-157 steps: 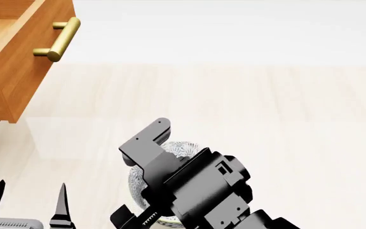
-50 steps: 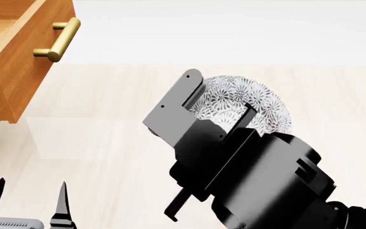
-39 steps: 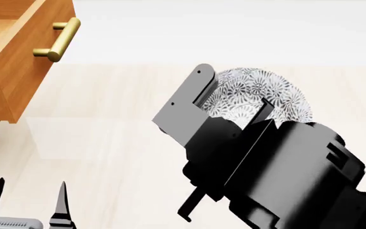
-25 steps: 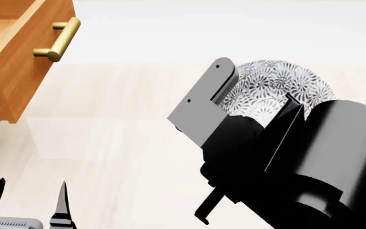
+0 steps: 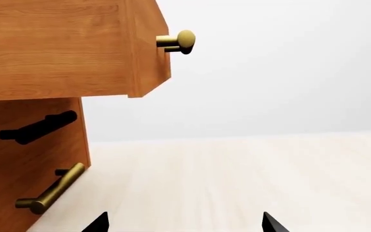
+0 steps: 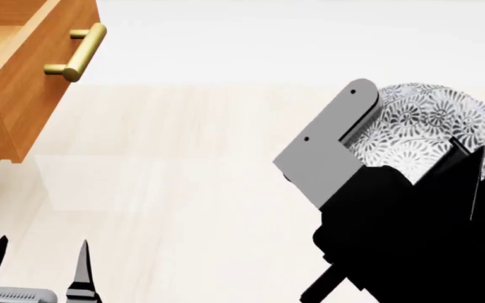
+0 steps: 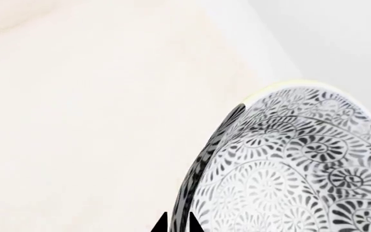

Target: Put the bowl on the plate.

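Observation:
The bowl [image 6: 432,120], grey-and-white floral with a pale greenish rim, hangs tilted above the pale surface at the right of the head view. My right gripper [image 6: 455,150] is shut on its wall. In the right wrist view the two black fingertips pinch the bowl [image 7: 289,169] at its edge, right gripper [image 7: 178,226]. My left gripper [image 6: 36,268] stands open and empty at the lower left, its tips wide apart in the left wrist view [image 5: 185,224]. The plate is out of view.
A wooden cabinet [image 6: 15,95] with an open drawer and brass bar handle [image 6: 78,50] stands at the far left. In the left wrist view, the drawer [image 5: 63,48] juts out above a lower brass handle [image 5: 47,191]. Pale wood surface spreads between the arms.
My right arm has lifted the bowl off the surface and carried it up and to the right across the head view. The left gripper has not moved.

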Robot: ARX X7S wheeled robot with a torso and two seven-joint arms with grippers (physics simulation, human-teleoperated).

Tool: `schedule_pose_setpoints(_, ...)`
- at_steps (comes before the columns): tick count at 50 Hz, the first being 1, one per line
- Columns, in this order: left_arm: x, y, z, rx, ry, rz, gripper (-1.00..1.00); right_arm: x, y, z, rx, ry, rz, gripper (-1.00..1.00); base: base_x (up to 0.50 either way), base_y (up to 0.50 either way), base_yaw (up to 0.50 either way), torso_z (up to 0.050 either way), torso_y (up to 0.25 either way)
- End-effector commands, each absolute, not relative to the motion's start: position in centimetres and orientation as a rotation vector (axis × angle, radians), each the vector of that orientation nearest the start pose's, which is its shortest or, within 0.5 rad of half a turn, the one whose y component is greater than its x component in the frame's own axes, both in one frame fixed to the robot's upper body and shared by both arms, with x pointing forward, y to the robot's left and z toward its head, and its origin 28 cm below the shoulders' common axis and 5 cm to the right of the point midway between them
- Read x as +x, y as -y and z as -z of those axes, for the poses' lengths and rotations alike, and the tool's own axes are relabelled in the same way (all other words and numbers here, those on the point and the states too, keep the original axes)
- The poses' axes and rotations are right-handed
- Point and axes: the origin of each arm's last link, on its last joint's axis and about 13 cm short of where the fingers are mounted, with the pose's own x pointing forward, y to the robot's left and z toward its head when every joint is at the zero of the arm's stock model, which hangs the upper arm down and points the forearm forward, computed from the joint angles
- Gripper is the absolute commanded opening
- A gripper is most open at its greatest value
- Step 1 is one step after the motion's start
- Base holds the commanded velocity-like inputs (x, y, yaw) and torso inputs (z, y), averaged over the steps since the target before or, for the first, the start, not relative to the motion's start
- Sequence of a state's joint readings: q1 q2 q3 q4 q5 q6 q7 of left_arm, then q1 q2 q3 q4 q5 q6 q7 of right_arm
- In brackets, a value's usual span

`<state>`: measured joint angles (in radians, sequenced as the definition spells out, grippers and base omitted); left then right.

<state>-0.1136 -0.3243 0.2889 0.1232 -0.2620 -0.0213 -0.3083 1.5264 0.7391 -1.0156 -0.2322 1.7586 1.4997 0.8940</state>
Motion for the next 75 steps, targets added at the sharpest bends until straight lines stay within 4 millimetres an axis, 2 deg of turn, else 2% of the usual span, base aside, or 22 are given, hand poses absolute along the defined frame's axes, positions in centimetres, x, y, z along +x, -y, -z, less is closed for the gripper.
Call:
schedule_pose_setpoints(1, 23.0, -21.9, -5.4, 0.045, 0.134, -0.002, 1.0, 22.9, 14.3, -27.7, -0.769, -0.607, -0.177, -1.0, 0.0, 0.0, 0.0, 0.0, 0.0)
schedule_pose_setpoints(24, 23.2, -21.9, -5.3, 0.042, 0.127, 0.004, 1.0, 20.3, 16.3, -25.8, -0.699, -0.703, -0.132, -1.0, 0.0, 0.0, 0.0, 0.0, 0.0)
schedule_pose_setpoints(54, 23.3, -21.7, -5.1, 0.045, 0.123, 0.01, 1.0, 17.7, 18.9, -24.0, -0.572, -0.736, -0.035, -1.0, 0.0, 0.0, 0.0, 0.0, 0.001)
schedule_pose_setpoints(75, 23.4, -21.7, -5.1, 0.046, 0.122, 0.011, 1.0, 16.1, 19.7, -21.4, -0.483, -0.759, -0.027, -1.0, 0.0, 0.0, 0.0, 0.0, 0.0)
